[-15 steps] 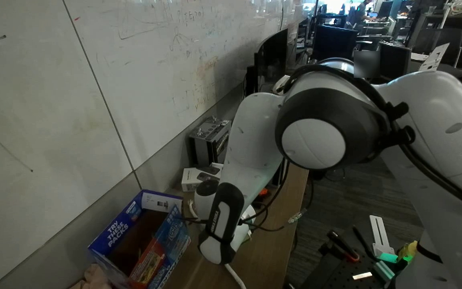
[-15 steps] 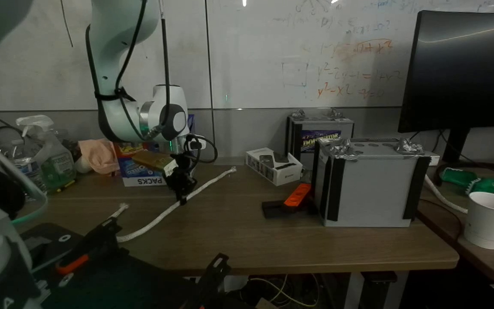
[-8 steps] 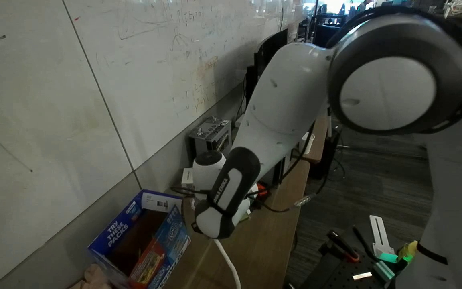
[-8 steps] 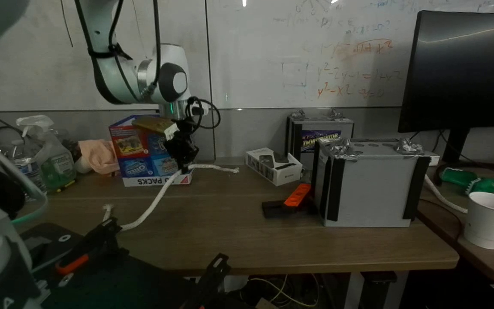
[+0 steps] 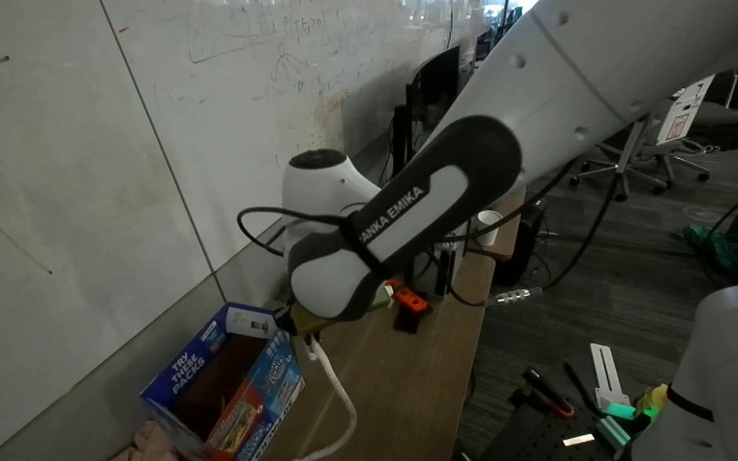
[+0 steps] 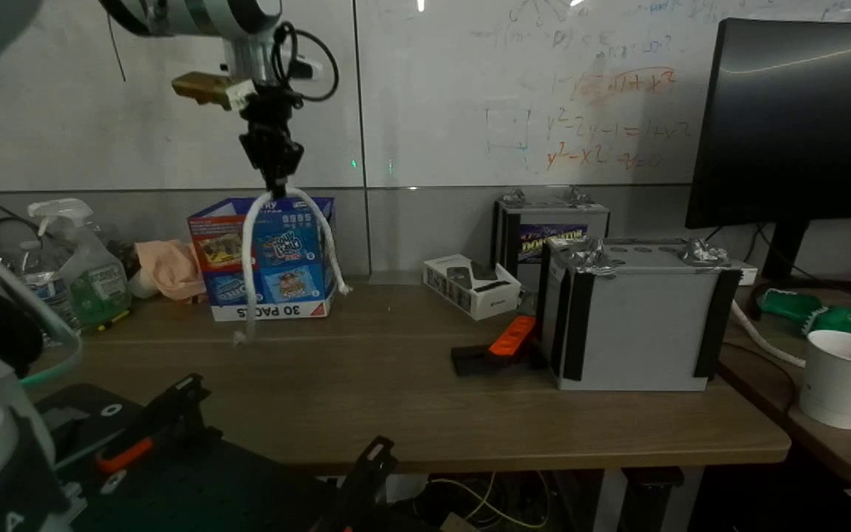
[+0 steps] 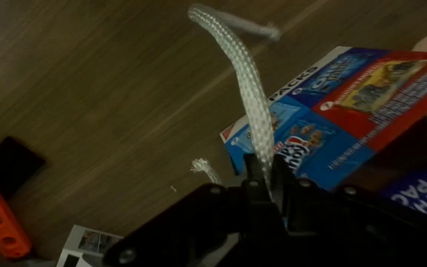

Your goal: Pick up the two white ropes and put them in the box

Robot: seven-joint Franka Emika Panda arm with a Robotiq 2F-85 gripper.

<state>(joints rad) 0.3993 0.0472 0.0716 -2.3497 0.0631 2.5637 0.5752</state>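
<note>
Up from the worktop (image 6: 396, 377) has come the gripper (image 6: 278, 191): a second ago its tips were down at the surface, with the white rope (image 6: 250, 258) strung out along the wood, and now we see them line up, in an exterior view, with the top rim of the box (image 6: 281, 255). It is clamped on the rope partway along, so a tail falls on either side. As we look, the longer one reaches lower than the box's bottom edge; whether it brushes the worktop we cannot tell.

The box stands near the worktop's back edge. The gripper appears just outside its mouth, not over it.

For the task, we take this to mean that a rope has been picked and the carry is under way. Next we would want more height, then a move over the mouth, letting both tails drop inside; the long one seems likelier to catch on the rim and drape outside. A second rope we cannot make out with certainty: a white cord (image 6: 765, 343) shows between the grey device (image 6: 640, 318) and the paper cup (image 6: 846, 380), but we would not swear to it.
</note>
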